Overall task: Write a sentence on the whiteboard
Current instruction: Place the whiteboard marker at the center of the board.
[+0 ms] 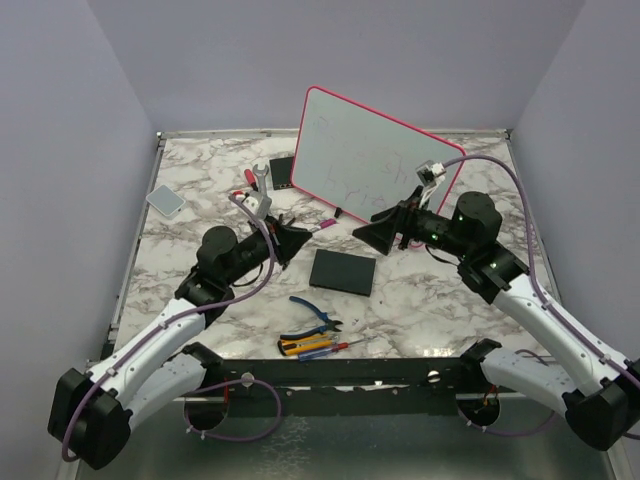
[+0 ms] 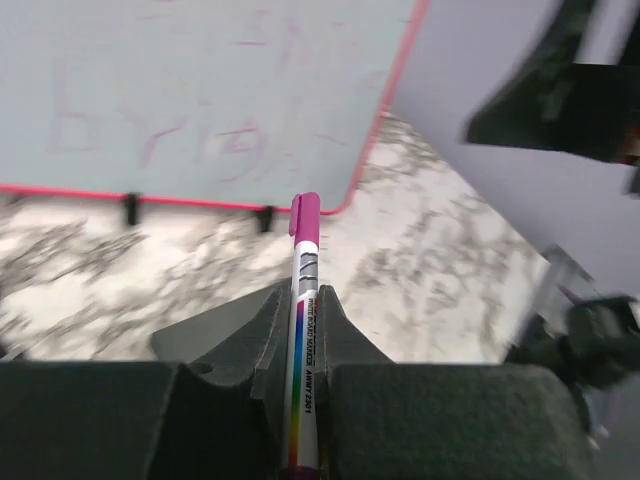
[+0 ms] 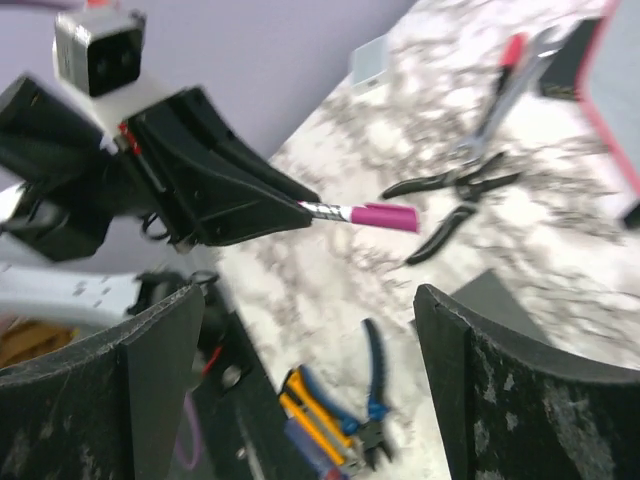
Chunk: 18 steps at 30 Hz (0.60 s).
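The whiteboard (image 1: 370, 160), pale with a pink-red frame, stands tilted on small black feet at the back of the table and fills the top of the left wrist view (image 2: 200, 90). Faint pinkish lettering, the sentence (image 2: 150, 140), runs across it. My left gripper (image 1: 305, 235) is shut on a whiteboard marker (image 2: 303, 330). The marker's pink cap (image 2: 305, 215) points at the board's lower edge, short of it. My right gripper (image 1: 364, 232) faces the left one a little apart, open, with nothing between its fingers (image 3: 520, 390). The capped marker (image 3: 380, 215) shows beyond them.
A flat black square slab (image 1: 343, 271) lies just in front of both grippers. Blue-handled pliers (image 1: 318, 313) and a yellow cutter with screwdrivers (image 1: 310, 346) lie near the front edge. A wrench (image 1: 258, 180) and a small grey pad (image 1: 165, 199) sit at the back left.
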Motion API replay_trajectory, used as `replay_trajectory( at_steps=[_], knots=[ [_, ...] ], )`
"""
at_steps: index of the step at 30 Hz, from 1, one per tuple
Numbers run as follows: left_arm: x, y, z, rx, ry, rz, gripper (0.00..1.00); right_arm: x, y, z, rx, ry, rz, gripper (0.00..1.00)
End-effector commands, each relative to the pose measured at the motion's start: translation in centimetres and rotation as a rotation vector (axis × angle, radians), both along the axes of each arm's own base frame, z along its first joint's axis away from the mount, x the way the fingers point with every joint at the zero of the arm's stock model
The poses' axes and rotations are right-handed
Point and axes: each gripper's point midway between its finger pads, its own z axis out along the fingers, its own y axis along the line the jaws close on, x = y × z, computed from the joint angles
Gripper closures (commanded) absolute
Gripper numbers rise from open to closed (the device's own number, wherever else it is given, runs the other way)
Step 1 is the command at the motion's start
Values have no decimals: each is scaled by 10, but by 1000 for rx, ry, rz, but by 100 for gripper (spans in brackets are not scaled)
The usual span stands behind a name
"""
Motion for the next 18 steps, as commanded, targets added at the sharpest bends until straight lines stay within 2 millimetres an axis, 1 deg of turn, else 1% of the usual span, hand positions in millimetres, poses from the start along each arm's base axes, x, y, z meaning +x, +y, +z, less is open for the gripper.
replay_trajectory(
  at_steps=[1, 2, 4, 5, 10, 13, 15, 18],
  knots=[
    [42, 64, -62, 126, 107, 457, 100, 43, -49, -26, -160, 2, -379, 11],
    [43, 69, -70, 134, 119, 491, 100, 47, -55, -30, -177, 7, -421, 11],
    [44, 72, -82, 151, 128, 525, 100, 55, -71, -40, -221, 19, -516, 10],
    [46, 74, -88, 164, 132, 547, 100, 60, -81, -44, -246, 21, -573, 8],
    [46, 67, -119, 257, 133, 587, 100, 77, -127, -62, -339, 54, -843, 6],
    [45, 63, -137, 280, 146, 591, 100, 80, -142, -69, -371, 55, -924, 2],
    [46, 66, -150, 304, 159, 609, 100, 82, -149, -72, -372, 51, -963, 0],
    [46, 69, -171, 363, 172, 614, 99, 83, -156, -76, -352, 46, -998, 0]
  ],
)
